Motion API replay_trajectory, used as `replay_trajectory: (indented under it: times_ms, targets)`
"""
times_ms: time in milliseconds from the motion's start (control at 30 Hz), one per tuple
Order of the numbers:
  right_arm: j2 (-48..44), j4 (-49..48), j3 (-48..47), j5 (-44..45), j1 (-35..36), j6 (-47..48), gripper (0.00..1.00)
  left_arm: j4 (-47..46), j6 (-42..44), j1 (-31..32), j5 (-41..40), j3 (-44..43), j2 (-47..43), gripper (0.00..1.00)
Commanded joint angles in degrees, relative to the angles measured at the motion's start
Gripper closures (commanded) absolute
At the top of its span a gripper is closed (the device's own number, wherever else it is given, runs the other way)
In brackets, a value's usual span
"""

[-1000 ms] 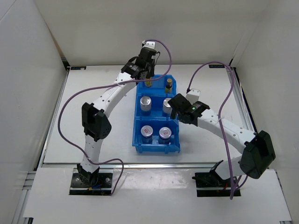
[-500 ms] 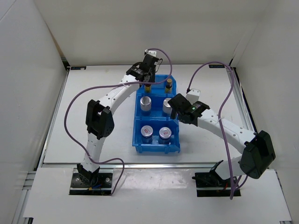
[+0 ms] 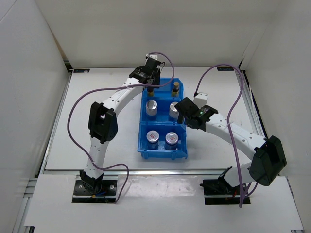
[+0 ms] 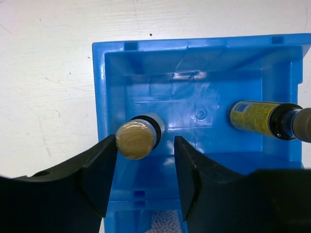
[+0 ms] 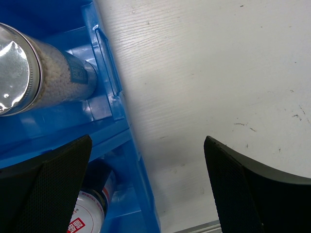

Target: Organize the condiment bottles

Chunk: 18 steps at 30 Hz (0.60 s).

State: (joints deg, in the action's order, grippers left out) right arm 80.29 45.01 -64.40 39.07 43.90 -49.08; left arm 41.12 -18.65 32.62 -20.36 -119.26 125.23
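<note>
White table (image 3: 121, 141) bears blue bin (image 3: 163, 154), wall beneath right pincer (image 5: 148, 145).

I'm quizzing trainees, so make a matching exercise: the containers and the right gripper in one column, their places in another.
1. two dark brown yellow-labelled bottles
2. two white-blue cylinders with silver lids
3. two short silver jars with red-marked lids
4. right gripper

A. middle compartment of the blue plastic bin
B. over the bin's right edge
C. far compartment
D. near compartment

Pairs: 1-C, 2-A, 3-D, 4-B

place: robot lab | evidence: white enclosure walls (image 3: 29, 97), arms (image 3: 103, 127) bolted to table (image 3: 97, 111)
</note>
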Motion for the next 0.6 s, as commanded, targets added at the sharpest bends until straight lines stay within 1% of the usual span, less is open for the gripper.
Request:
replay_trajectory:
  times_ms: [0, 67, 100, 133, 200, 267, 300, 333, 367, 400, 433, 467, 500, 567]
  targets:
    - [-0.84, -0.45, -1.16, 2.24, 0.05, -1.11, 0.01, -2.10, -0.33, 0.16, 0.58, -0.01, -2.70, 0.35]
    - [-0.84, -0.45, -0.64, 2.24, 0.05, -1.11, 0.01, -2.10, -0.33, 0.16, 0.58, -0.01, -2.71, 0.30]
    - [-0.84, -0.45, -0.64, 2.24, 0.05, -1.11, 0.01, -2.10, -0.33, -0.36, 0.58, -0.01, -2.71, 0.25]
    - [-0.84, -0.45, -0.64, 2.24, 0.05, -1.11, 0.01, -2.10, -0.33, -0.37, 0.58, -0.01, -3.32, 0.22]
    - [-1.36, -0.45, -0.64, 2.24, 0.05, -1.11, 0.01, -2.10, -0.33, -0.37, 0.58, -0.01, -4.81, 0.19]
    - [-1.37, -0.45, -0.64, 2.24, 0.05, -1.11, 0.01, -2.10, 0.20, -0.37, -1.08, -0.01, -7.00, 0.15]
    - [-1.37, -0.45, -0.64, 2.24, 0.05, -1.11, 0.01, -2.10, 0.20, -0.37, -1.69, -0.01, -10.06, 0.14]
    - [-1.37, -0.45, -0.64, 2.24, 0.05, -1.11, 0.01, -1.58, 0.98, -0.37, -3.01, -0.79, -11.83, 0.05]
    - [-1.37, -0.45, -0.64, 2.24, 0.05, -1.11, 0.01, -1.05, 0.99, -0.37, -3.72, -1.41, -13.85, 0.02]
    - [-1.37, -0.45, -0.64, 2.85, 0.05, -1.11, 0.01, -1.05, 1.68, -0.37, -4.33, -1.41, -18.57, 0.00]
    - [-1.37, 0.24, -0.64, 2.85, 0.05, -1.11, 0.01, -0.18, 1.69, -0.37, -5.12, -0.45, -21.31, 0.00]
    - [-1.37, 1.38, -0.64, 3.90, 0.05, -2.58, 0.01, -0.17, 2.56, -0.37, -5.65, 3.04, -24.47, 0.00]
    - [-1.37, 2.00, -0.64, 4.43, 0.05, -4.34, 0.01, -0.17, 3.35, -0.37, -6.18, 5.86, -31.64, 0.00]
    - [-1.89, 2.01, -0.64, 4.44, 0.05, -4.97, 0.01, -0.17, 3.36, -2.12, -6.18, 13.05, -39.76, 0.00]
